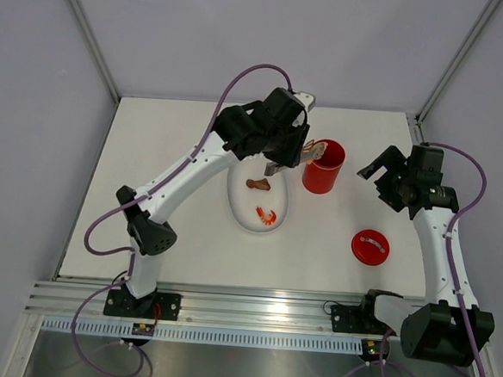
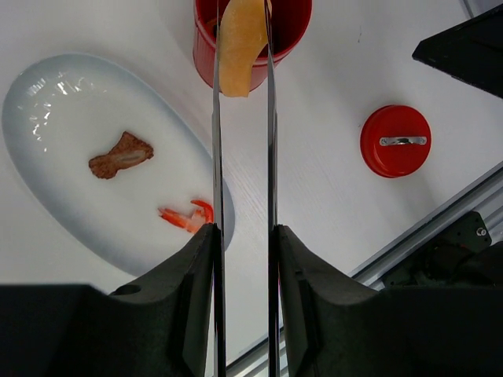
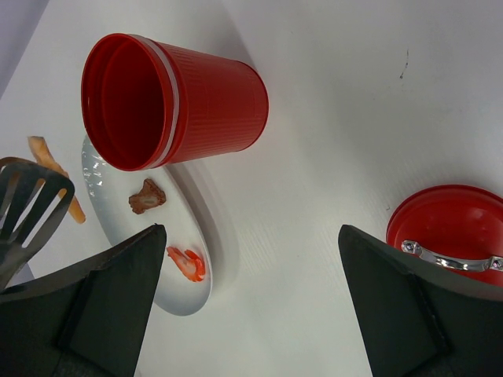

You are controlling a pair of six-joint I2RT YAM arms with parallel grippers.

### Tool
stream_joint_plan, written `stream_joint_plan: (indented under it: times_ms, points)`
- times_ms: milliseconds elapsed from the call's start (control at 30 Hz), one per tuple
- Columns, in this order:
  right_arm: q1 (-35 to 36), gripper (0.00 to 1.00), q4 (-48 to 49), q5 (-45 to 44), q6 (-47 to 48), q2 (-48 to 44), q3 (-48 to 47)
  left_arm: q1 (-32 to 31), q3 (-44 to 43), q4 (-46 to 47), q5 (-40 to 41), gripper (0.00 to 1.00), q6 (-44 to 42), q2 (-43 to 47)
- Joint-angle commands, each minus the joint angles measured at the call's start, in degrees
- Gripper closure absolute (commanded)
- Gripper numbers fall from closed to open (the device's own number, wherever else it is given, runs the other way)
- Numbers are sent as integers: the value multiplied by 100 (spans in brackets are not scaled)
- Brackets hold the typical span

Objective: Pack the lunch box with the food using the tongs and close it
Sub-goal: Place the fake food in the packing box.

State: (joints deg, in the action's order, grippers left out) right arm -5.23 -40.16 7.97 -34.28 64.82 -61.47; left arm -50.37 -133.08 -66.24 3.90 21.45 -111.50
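Note:
The red lunch box [image 1: 322, 172] stands upright and open, just right of the white plate [image 1: 233, 200]. My left gripper [image 2: 244, 229] is shut on the silver tongs [image 2: 216, 157]. The tongs' tips pinch a pale orange food piece [image 2: 240, 47] at the lunch box [image 2: 291, 31] rim. A brown food piece [image 2: 119, 155] and a red shrimp [image 2: 187, 217] lie on the plate. The flat red lid [image 1: 370, 247] lies on the table, right of the plate. My right gripper [image 3: 251, 236] is open and holds nothing, above the table between lunch box [image 3: 204, 102] and lid [image 3: 448, 228].
The metal rail [image 1: 252, 309] with the arm bases runs along the near edge. Grey walls enclose the table on the left, back and right. The lid has a small metal handle [image 2: 402, 141] on top.

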Motion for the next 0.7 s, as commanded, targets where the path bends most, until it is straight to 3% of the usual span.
stream_joint_plan:
  times_ms: [0,667]
  points:
    - [49,1,-18,-129,80,-83,-251,-26,-263,629,-311,70,-89,-82]
    - [49,1,-9,-190,159,136,-330,194,-140,1604,-355,70,-54,-627]
